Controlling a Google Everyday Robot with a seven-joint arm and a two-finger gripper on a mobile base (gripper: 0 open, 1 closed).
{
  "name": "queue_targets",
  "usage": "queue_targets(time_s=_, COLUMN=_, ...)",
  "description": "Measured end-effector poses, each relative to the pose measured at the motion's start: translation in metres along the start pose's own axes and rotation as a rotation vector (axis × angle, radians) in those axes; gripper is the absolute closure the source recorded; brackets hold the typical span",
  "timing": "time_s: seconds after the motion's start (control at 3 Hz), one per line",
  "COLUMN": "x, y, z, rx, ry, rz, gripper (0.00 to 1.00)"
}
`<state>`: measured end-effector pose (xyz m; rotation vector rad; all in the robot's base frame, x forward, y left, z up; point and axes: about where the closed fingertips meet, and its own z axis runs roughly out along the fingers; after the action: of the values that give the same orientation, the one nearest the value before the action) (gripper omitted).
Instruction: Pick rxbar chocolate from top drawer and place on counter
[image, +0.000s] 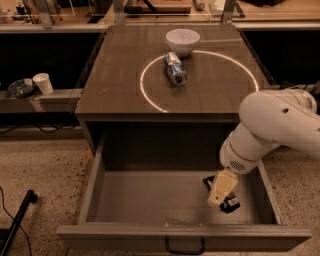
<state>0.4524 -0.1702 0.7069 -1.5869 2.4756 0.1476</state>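
Gripper (221, 192) is down inside the top drawer (150, 200), R side near the front, right over the rxbar chocolate (231, 204). Can't tell if it's spread or pinching; it covers the mid part of the bar. The bar lies flat on the drawer floor, angled, w/ one black end showing past the gripper toward the drawer's front-R corner and the other end toward the drawer's back. Rest of the drawer floor is plain grey.

The drawer is pulled fully out, w/ a black handle (185, 246) on the front panel. The white arm (280, 120) comes in over the drawer's R wall from the R edge of view.

Behind and above the drawer is the counter (120, 75), marked w/ a glowing white ring (141, 82). A silver-blue can (175, 69) lies on its side inside the ring, and a white bowl (182, 41) sits farther back from the drawer, on the ring's far edge.

L of the drawer and farther back, a paper cup (43, 83) stands on a low ledge. A black pole (17, 220) lies on the speckled floor off the drawer's front-L corner.
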Motion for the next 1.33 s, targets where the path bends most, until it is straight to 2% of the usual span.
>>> queue_targets(time_s=0.33, x=0.000, y=-0.005, z=0.035, rx=-0.005, ry=0.008, rz=0.051, gripper=0.03)
queue_targets(time_s=1.0, x=0.021, y=-0.029, z=0.079, rx=0.010, ry=0.039, rz=0.176, gripper=0.06)
queue_targets(time_s=1.33, x=0.031, y=-0.038, z=0.095, rx=0.003, ry=0.038, rz=0.211, gripper=0.09)
